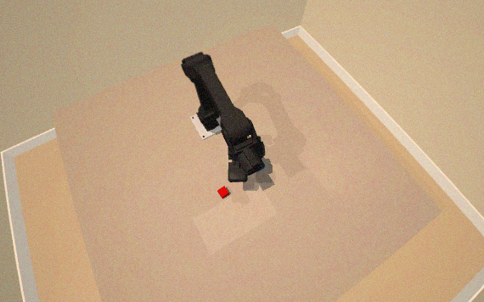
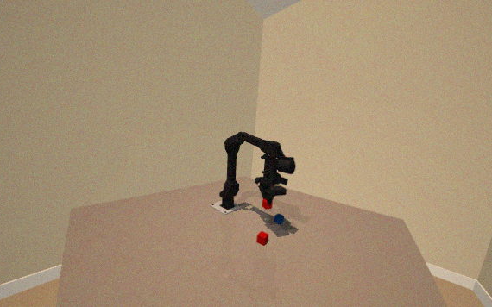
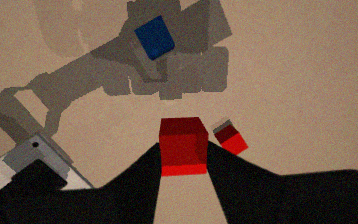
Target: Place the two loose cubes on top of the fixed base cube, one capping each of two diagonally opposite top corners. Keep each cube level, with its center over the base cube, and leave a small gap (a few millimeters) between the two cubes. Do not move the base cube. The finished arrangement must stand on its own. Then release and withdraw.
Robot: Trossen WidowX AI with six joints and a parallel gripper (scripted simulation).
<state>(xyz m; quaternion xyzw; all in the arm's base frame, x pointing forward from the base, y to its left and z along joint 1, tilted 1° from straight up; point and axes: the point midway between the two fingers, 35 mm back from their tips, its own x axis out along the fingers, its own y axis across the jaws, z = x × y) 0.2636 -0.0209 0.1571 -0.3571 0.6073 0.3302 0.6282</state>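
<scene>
My gripper is shut on a red cube and holds it in the air, well above the table. In the top view the arm hides the held cube. The blue base cube stands on the table in the arm's shadow, ahead of the held cube in the wrist view; none of it shows past the arm in the top view. The other red cube lies on the table, just beyond the right finger in the wrist view.
The arm's white mounting plate is on the table behind the cubes. The arm arches forward from it. A pale rectangle shows on the table in front of the loose red cube in the top view.
</scene>
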